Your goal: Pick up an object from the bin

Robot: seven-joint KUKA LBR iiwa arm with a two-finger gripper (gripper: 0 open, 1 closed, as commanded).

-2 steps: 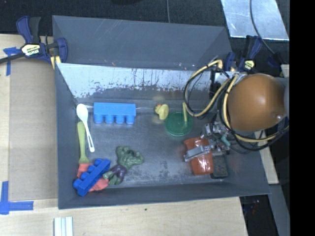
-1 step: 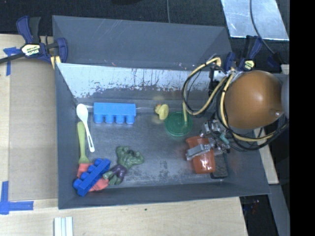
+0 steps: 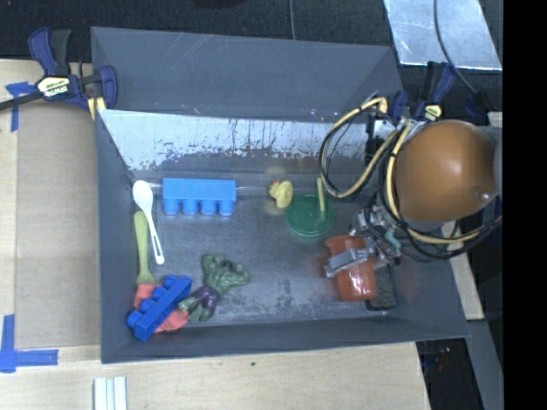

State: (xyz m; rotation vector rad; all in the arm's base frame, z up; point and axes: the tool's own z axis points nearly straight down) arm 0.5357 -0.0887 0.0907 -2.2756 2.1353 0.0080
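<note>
**Right end of bin [image 3: 256, 75]: gripper [image 3: 369, 250] over red-brown lump [image 3: 352, 282]**

I saw the gripper sat over the red-brown lump by the right wall; couldn't tell its opening. Just left stood a green cup [image 3: 306, 219], toy heap [image 3: 175, 301] far left.

Spoon [image 3: 147, 216] left of brick [image 3: 198, 196], cup [image 3: 306, 216] right, gripper [image 3: 363, 259] farther right

Dim, even light, pale glare along the bin's back wall [image 3: 256, 131], soft sheen on the orange wrist cover [image 3: 440, 173].
</note>
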